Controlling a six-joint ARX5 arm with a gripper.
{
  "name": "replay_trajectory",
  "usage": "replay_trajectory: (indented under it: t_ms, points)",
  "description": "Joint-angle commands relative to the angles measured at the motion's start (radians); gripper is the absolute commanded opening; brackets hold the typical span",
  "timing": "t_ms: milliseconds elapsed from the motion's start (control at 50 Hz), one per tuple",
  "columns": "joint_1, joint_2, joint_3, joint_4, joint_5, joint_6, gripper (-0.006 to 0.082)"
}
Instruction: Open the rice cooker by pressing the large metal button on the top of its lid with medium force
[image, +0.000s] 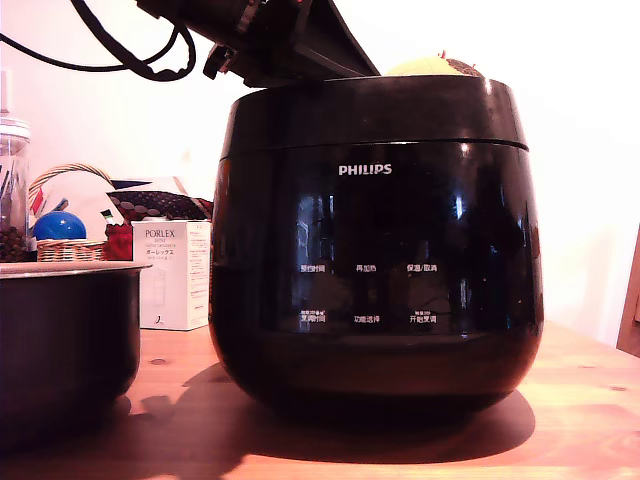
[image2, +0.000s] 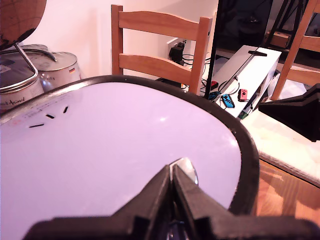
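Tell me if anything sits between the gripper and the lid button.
Nothing visible does. In the wrist view the shut gripper has its tips right at the metal button on the lid, whose top is otherwise bare. The exterior view hides the contact.

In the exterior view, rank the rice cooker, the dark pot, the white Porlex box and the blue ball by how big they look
1. Rice cooker
2. Dark pot, cropped and nearer the camera
3. White Porlex box
4. Blue ball

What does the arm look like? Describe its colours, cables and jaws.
The arm is black and angular, with black cables looping off it in the exterior view. The gripper ends in matte black jaws that taper to narrow tips. No markings are visible.
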Motion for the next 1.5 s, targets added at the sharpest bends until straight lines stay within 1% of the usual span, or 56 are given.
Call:
replay_trajectory:
  t_ms: [0, 100, 340, 360, 400, 720, 980, 1120, 1140, 1180, 1220, 1280, 1300, 1320, 1360, 1440, 1480]
  points:
    - [-0.006, 0.031, -0.042, -0.062, -0.008, 0.005, -0.0024]
    - [-0.006, 0.032, -0.042, -0.082, -0.023, 0.031, -0.0024]
    - [-0.006, 0.032, -0.042, -0.140, -0.045, 0.035, -0.0024]
    - [-0.006, 0.032, -0.042, -0.144, -0.046, 0.056, -0.0024]
    - [-0.006, 0.033, -0.042, -0.150, -0.051, 0.057, -0.0024]
    - [-0.008, 0.097, -0.042, -0.164, -0.058, 0.058, -0.0024]
    - [-0.022, 0.099, -0.042, -0.167, -0.059, 0.082, -0.0024]
    - [-0.022, 0.079, -0.042, -0.089, -0.055, 0.066, -0.0024]
    - [-0.022, 0.074, -0.042, -0.071, -0.055, 0.037, -0.0024]
    - [-0.022, 0.067, -0.042, -0.027, -0.056, 0.037, -0.0024]
    - [-0.022, 0.059, -0.042, 0.015, -0.056, -0.007, -0.0024]
    - [-0.022, 0.047, -0.042, 0.077, -0.060, -0.007, -0.0024]
    - [-0.022, 0.042, -0.042, 0.096, -0.064, -0.033, -0.0024]
    - [-0.022, 0.036, -0.042, 0.114, -0.065, -0.033, -0.0024]
    - [-0.022, 0.028, -0.042, 0.152, -0.090, -0.060, -0.0024]
    - [-0.022, 0.011, -0.042, 0.216, -0.129, -0.066, -0.0024]
    - [-0.022, 0.005, -0.042, 0.249, -0.170, -0.065, -0.0024]
